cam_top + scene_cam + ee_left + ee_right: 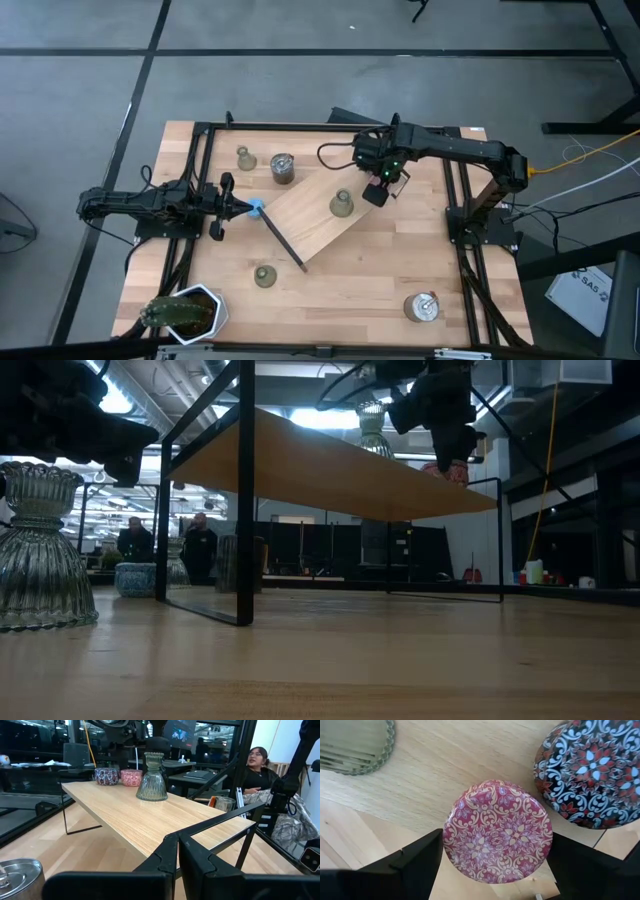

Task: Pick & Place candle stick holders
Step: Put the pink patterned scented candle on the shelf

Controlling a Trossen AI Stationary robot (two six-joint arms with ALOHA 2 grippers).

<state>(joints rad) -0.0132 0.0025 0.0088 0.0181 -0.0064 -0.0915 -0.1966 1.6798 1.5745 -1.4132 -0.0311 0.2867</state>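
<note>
The candle stick holders [152, 777] look like ribbed glass: rigid, slippery, breakable, best pinched at the narrow neck. The right claw [495, 850] hangs open around a patterned pink tin [498, 831]; the left claw [222, 207] is shut.

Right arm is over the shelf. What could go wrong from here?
1. Wrong pick: the right gripper has its open fingers either side of the pink puck, not the holder beside it.
2. The pink puck sits at the shelf edge, so a nudge could push it off.
3. The dark puck lies close by, and a finger might clip it.
</note>
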